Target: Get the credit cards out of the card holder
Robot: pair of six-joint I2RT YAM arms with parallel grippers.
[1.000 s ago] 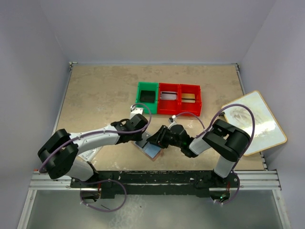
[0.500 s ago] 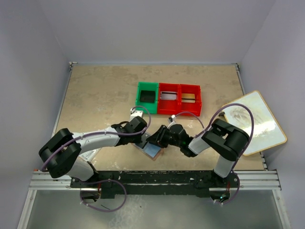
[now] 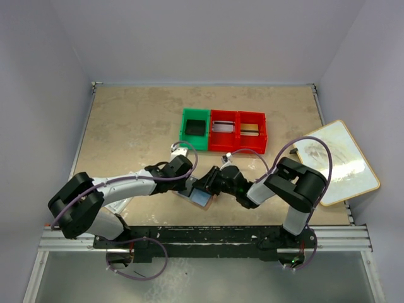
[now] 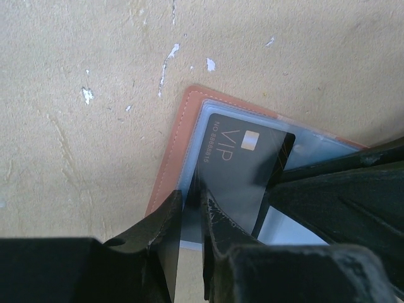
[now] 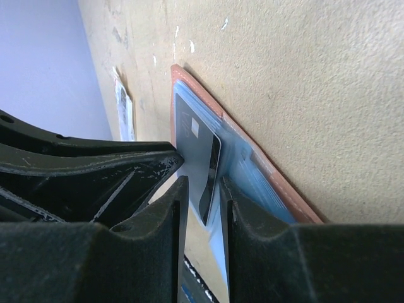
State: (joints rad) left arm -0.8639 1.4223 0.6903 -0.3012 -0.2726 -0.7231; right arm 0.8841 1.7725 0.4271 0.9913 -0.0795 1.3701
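White packet lies flat on the table, off to the left of the work and well clear of it. Not part of the job.

Left gripper: low over the near-left edge of the card holder. Fingers are drawn close with only a slit between them, straddling the lining edge. Cannot tell whether they pinch anything.

Card holder lies open and flat at mid-table near the arm bases, between the two grippers, with the blue-grey lining up.

One black card marked VIP sits in the lining, one long edge tipped up off it. Judged partly freed and not out yet. No card seen lying loose on the table, so nothing counts as done. Other cards in the pockets: not visible either way.

Right gripper: fingers nearly closed on either side of the raised card edge. Actual contact is not clear from the wrist view.

Obstruction: the two grippers crowd each other over a small holder, nearly touching. Judged that pulling the card could drag the holder unless it is pinned.

Further back are a green bin and two red bins in a row. At far right is a pale board. None of these is in the way.
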